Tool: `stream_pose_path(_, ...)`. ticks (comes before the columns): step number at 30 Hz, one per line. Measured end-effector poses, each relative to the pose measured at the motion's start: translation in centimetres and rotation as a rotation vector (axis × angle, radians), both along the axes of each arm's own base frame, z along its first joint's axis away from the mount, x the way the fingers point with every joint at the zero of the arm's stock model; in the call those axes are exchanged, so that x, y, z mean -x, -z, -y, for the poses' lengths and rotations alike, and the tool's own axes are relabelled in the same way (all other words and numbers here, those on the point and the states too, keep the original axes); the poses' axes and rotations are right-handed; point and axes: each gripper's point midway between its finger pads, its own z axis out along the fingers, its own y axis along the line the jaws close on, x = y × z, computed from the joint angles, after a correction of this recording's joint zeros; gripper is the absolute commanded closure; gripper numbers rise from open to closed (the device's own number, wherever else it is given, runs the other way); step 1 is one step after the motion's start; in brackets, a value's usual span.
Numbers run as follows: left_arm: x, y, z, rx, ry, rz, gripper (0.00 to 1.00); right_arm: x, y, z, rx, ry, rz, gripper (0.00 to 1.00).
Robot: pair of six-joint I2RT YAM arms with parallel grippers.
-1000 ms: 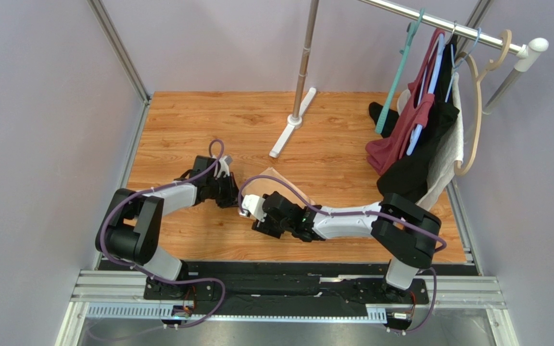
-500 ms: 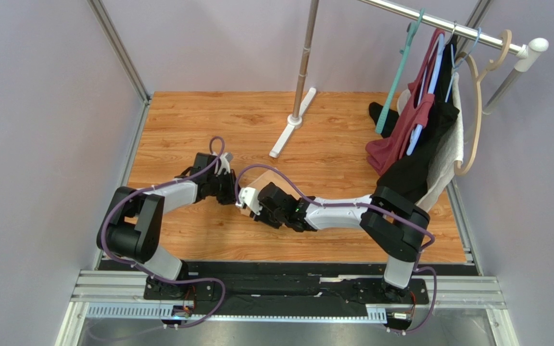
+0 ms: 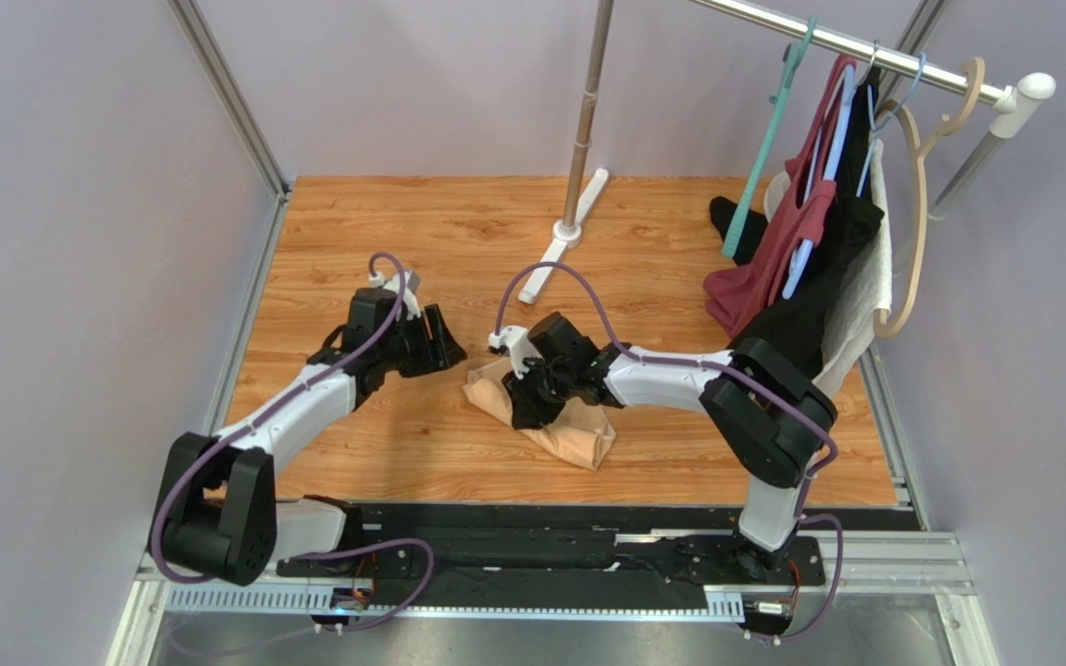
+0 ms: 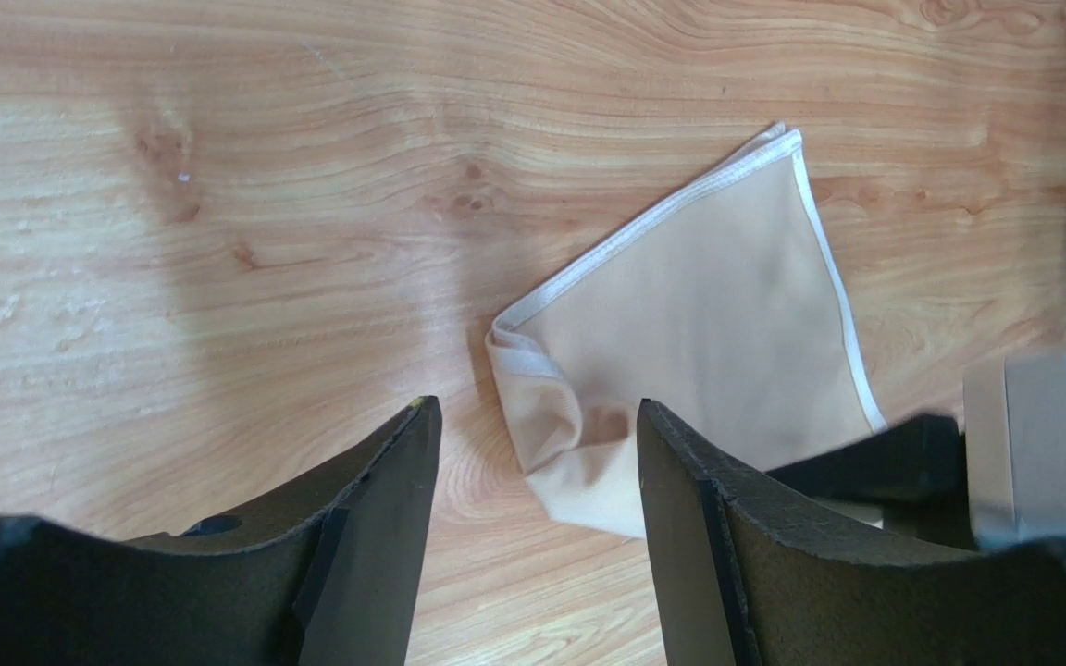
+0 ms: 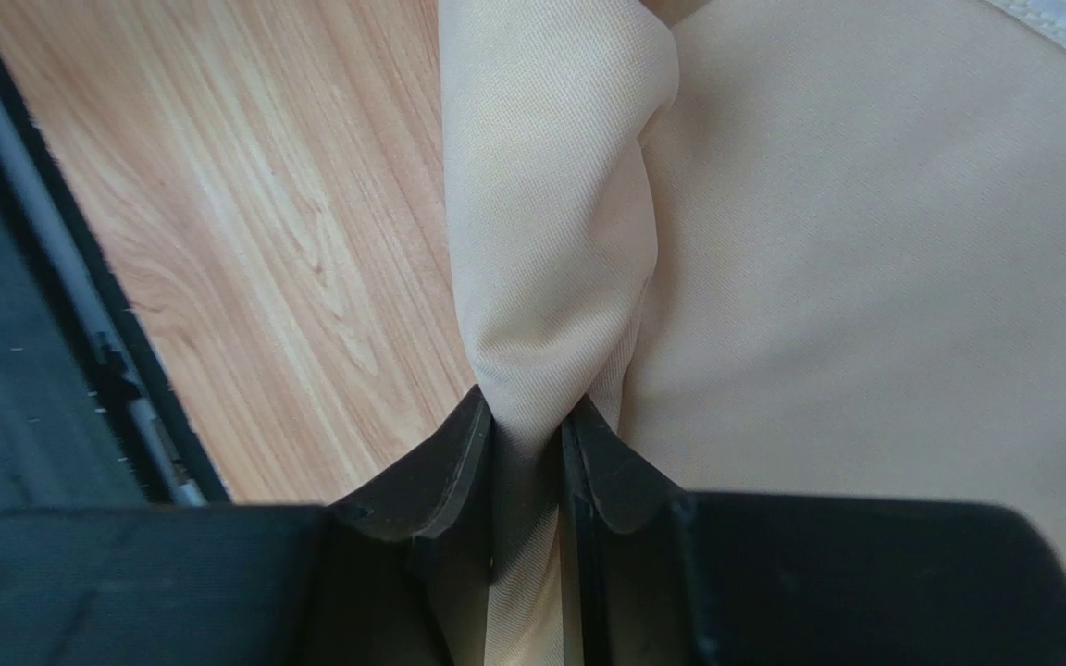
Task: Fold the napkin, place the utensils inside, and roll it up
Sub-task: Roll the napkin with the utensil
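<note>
The peach-tan napkin (image 3: 574,437) lies bunched and folded on the wooden table, white-hemmed edges showing in the left wrist view (image 4: 699,319). My right gripper (image 3: 522,400) is shut on a raised ridge of the napkin (image 5: 845,250), the cloth pinched between its jaws (image 5: 532,416). My left gripper (image 3: 444,347) stands open just left of the napkin, with bare wood and a napkin corner between its fingers (image 4: 536,407), touching nothing. The utensils are hidden or out of view.
A metal pole with a long white foot (image 3: 562,257) stands behind the napkin. A rail of hanging garments (image 3: 810,264) fills the back right. The black rail (image 3: 553,521) marks the table's near edge. The right gripper's body (image 4: 1039,444) sits close to my left fingers.
My left gripper has opened and risen, off the napkin. The right gripper has shut on the napkin and turned in place, leaving the cloth bunched.
</note>
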Motion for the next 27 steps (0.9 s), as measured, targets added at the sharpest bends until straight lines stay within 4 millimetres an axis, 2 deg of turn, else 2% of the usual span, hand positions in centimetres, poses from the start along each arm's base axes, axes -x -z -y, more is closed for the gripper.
stream_pose_path(4, 1.9, 0.7, -0.6, 0.006, -0.002, 0.027, 0.37, 0.2, -0.1, -0.2, -0.067, 0.007, -0.159, 0.85)
stream_pose_path(9, 3.6, 1.9, -0.2, 0.04, 0.034, 0.034, 0.36, 0.3, -0.2, -0.7, -0.141, -0.009, -0.349, 0.86)
stream_pose_path(15, 3.1, 1.9, 0.8, 0.083, 0.075, 0.06, 0.35, 0.5, -0.2, -0.6, -0.202, -0.03, -0.503, 0.86)
stream_pose_path(23, 3.2, 4.4, 2.3, 0.124, 0.119, -0.019, 0.34, 0.6, 0.0, -0.3, -0.257, -0.048, -0.633, 0.86)
stream_pose_path(27, 3.2, 4.7, 3.1, 0.133, 0.144, -0.03, 0.34, 0.5, 0.0, -0.3, -0.265, -0.048, -0.66, 0.86)
